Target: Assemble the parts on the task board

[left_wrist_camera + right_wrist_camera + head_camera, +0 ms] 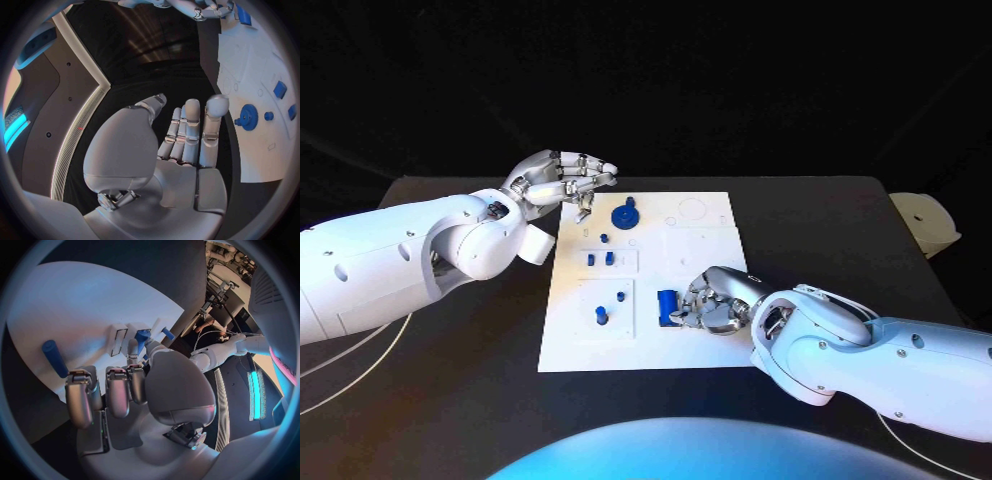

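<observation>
Risk sits with the right hand (708,303), whose fingers curl beside a blue cylinder (668,301) on the near part of the task board (697,345); whether it truly grips the piece I cannot tell. A loose hold could let it roll among the small pegs (602,316). Left hand (564,180) hovers empty, fingers spread, beside the blue gear (626,214) (far left of the board).

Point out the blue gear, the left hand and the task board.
blue gear (627,214), head view, on its toothed disc.
left hand (564,180), head view, middle of the hand.
task board (708,235), head view, bare white surface.
</observation>
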